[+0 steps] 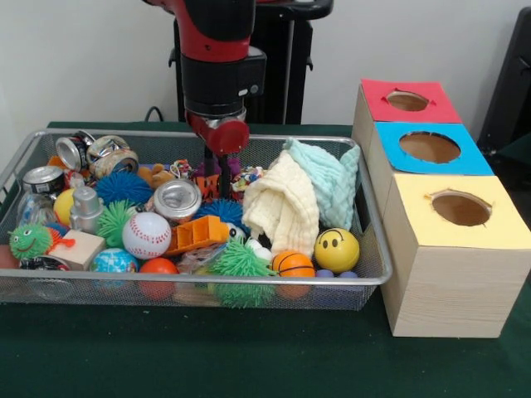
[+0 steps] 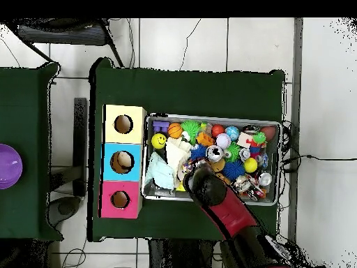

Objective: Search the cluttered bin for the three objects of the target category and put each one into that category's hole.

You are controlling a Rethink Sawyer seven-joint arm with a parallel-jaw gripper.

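The wire mesh bin [image 1: 207, 280] is full of toys, cans and cloths; it also shows in the overhead view [image 2: 209, 117]. My gripper [image 1: 222, 177] is lowered into the back middle of the bin, right beside the orange plush with black stripes [image 1: 204, 184], and I cannot tell whether it holds it. A tan-brown plush [image 1: 156, 175] lies just left of that. The yellow duck is hidden. The red-bordered hole [image 1: 407, 100] tops the farthest wooden box right of the bin, and shows in the overhead view [image 2: 120, 199].
Blue-bordered [image 1: 429, 147] and yellow-bordered [image 1: 460, 208] holes sit nearer the camera. In the bin: cream cloth [image 1: 282, 207], mint cloth [image 1: 328, 178], baseball [image 1: 146, 235], can [image 1: 177, 199], smiley ball [image 1: 336, 249], green pom ball [image 1: 241, 264]. A purple bowl [image 2: 8, 166] sits on another table.
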